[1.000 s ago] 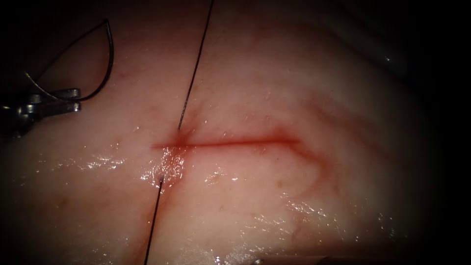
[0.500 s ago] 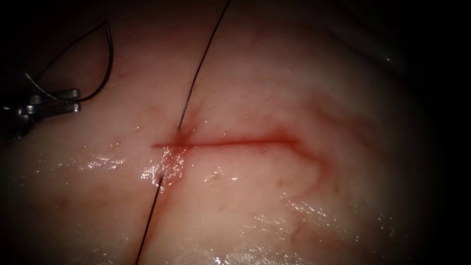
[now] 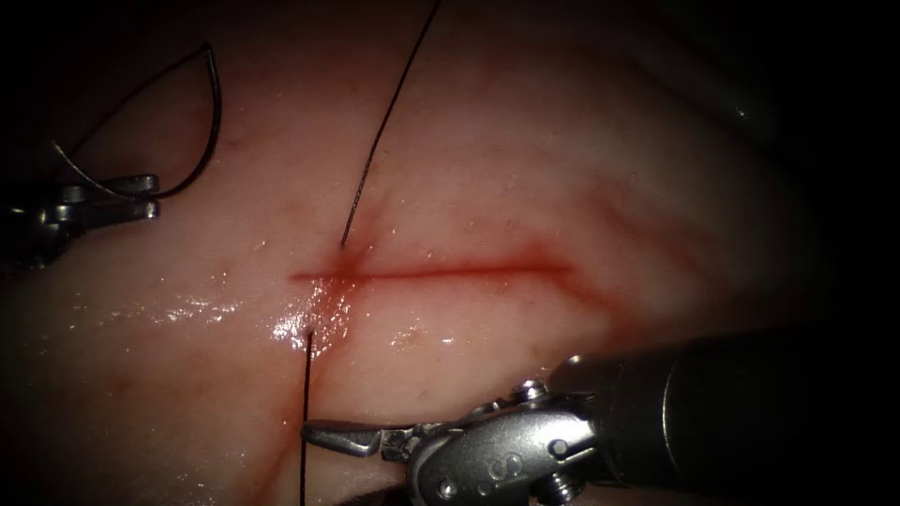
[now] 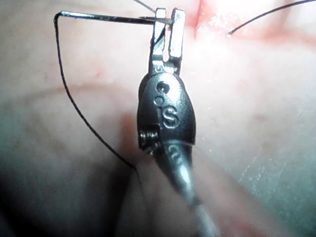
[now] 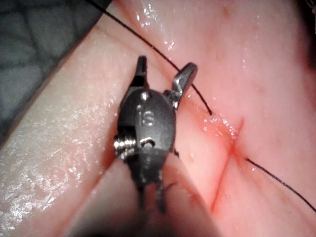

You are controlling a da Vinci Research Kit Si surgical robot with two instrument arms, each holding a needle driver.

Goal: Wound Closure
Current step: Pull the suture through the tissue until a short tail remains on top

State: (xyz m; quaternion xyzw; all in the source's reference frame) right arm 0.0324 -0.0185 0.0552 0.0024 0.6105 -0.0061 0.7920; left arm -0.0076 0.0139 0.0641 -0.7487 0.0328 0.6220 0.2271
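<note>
The tissue (image 3: 525, 187) has a straight red cut (image 3: 450, 274). Far to the left of the cut, my left tool (image 3: 131, 199) is shut on the curved needle (image 3: 216, 122), gripping it partway along the curve. The whole needle is out of the tissue. In the left wrist view the jaws (image 4: 169, 19) clamp the needle (image 4: 108, 18), and thread (image 4: 74, 103) trails from its tail. One stitch of thread crosses the cut's left end, with a far strand (image 3: 380, 141) and a near strand (image 3: 307, 384). My right tool (image 3: 328, 436) is open, its tip against the near strand (image 5: 200, 98) without gripping it.
Red fluid (image 3: 328, 281) and wet glare sit around the stitch at the cut's left end. A curved red mark (image 3: 619, 319) runs off the cut's right end. The right tool's thick shaft (image 3: 731, 412) lies low across the near right tissue.
My right tool has come in from the lower right and opened beside the near strand, which now hangs straighter. The far strand has leaned right. My left tool has barely moved.
</note>
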